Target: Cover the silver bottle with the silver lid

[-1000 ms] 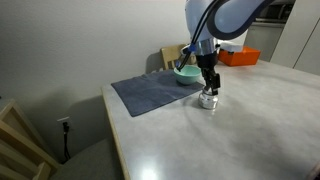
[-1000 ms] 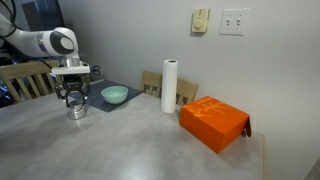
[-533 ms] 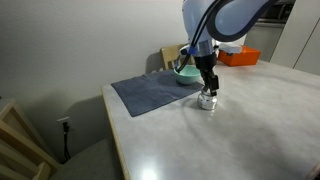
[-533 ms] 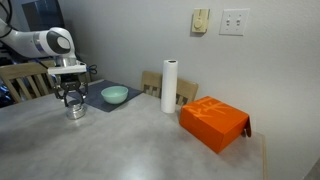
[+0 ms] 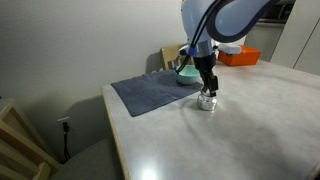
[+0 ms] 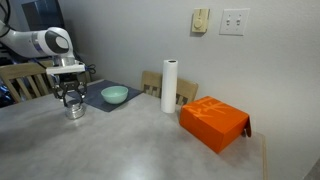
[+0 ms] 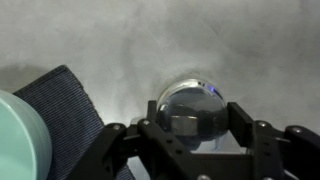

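The silver bottle point(image 5: 207, 102) point(image 6: 75, 111) stands on the grey table just off the corner of a dark cloth. My gripper point(image 5: 207, 91) point(image 6: 73, 100) points down at a slight tilt right over it. In the wrist view the gripper point(image 7: 195, 128) has its two fingers close against either side of a shiny round disc, the silver lid point(image 7: 195, 103). The lid hides the bottle below in that view. I cannot tell whether the lid rests on the bottle's mouth.
A teal bowl point(image 5: 185, 73) point(image 6: 114, 95) point(image 7: 15, 140) sits on the dark cloth point(image 5: 148, 93) point(image 6: 99, 101) point(image 7: 65, 110) beside the gripper. A tall white roll point(image 6: 170, 86) and an orange box point(image 6: 213, 122) stand farther along the table. A wooden chair point(image 6: 25, 80) is behind.
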Robot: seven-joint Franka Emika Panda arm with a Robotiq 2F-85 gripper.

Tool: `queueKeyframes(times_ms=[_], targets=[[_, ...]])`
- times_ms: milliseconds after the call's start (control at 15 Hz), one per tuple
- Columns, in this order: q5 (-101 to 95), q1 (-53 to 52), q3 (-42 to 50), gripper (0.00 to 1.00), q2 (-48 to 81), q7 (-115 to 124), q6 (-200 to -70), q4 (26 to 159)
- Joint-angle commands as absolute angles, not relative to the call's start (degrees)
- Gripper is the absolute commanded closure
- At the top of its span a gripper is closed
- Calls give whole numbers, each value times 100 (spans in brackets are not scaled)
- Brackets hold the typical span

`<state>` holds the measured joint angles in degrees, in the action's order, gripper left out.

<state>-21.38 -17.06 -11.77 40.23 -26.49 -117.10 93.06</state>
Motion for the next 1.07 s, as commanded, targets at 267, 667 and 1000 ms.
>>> queueKeyframes(times_ms=[267, 667, 1000], targets=[[-2149, -1715, -1259, 56, 3955, -2688, -11753, 9448], [-2125, -1741, -1318, 56, 3934, -2676, -11774, 9514], [-1965, -1658, -1327, 56, 3914, -2570, -11828, 9666]])
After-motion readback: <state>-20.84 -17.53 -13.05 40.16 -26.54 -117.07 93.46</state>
